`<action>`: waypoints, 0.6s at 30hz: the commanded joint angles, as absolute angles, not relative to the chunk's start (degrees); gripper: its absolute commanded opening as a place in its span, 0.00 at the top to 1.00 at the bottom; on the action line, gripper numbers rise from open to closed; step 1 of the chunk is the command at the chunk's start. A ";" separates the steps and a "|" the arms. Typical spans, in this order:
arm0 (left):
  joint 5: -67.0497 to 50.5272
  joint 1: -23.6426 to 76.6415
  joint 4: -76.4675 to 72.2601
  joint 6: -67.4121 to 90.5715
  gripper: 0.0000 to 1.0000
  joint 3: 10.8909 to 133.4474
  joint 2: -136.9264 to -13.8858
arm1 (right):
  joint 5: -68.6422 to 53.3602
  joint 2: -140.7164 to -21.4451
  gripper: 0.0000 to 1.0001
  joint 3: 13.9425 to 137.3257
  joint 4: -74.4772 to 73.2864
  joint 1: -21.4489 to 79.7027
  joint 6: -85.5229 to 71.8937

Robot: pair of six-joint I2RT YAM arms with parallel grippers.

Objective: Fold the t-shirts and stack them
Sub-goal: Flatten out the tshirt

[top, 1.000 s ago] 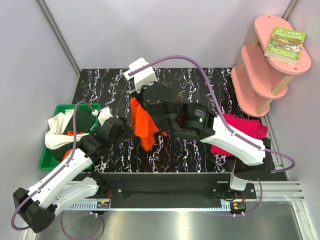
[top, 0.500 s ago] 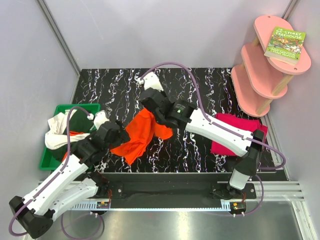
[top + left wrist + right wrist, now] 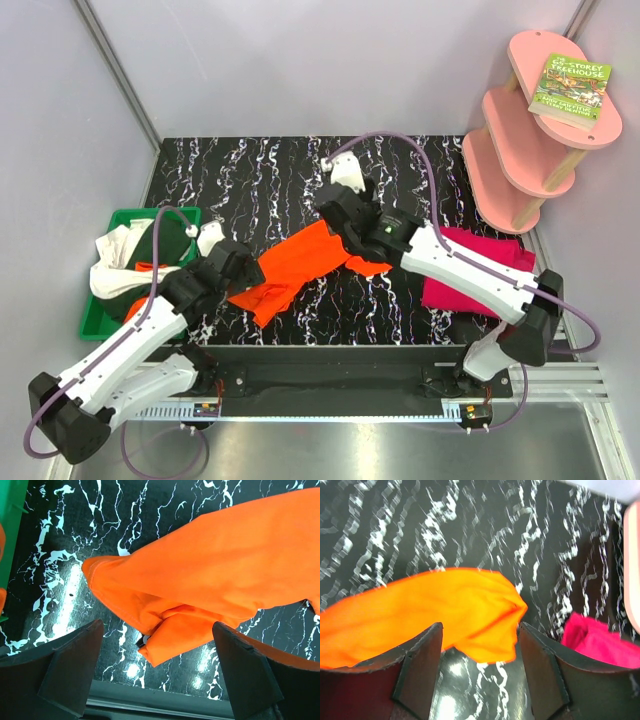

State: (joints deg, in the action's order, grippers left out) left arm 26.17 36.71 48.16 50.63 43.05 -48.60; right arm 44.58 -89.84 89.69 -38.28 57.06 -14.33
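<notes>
We're hovering the left gripper (image 3: 157,627) and right gripper (image 3: 480,627), fingers spread on both, over the orange t-shirt (image 3: 300,268) lying just beside the green bin (image 3: 130,213), long axis running away from the bin, left nearer the bin-side end.

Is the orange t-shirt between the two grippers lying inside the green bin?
No, that orange t-shirt lies spread on the black table, outside the green bin.

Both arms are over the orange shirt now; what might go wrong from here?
The orange shirt lies bunched, one corner doubled under near the front edge of the table; folding now may lock in creases. The right arm crosses above the magenta shirt, so a low sweep might drag it.
</notes>
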 commanded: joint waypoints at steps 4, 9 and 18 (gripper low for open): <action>25.05 37.09 44.83 50.36 0.05 45.70 -51.14 | 43.88 -82.89 0.34 75.97 -37.71 55.90 -26.95; 24.52 37.44 44.30 49.75 0.05 46.58 -54.05 | 40.96 -82.88 0.43 68.21 -38.23 54.76 -33.92; 23.20 37.79 42.98 48.61 0.05 47.55 -57.74 | 33.06 -85.34 0.52 62.05 -34.11 42.81 -39.91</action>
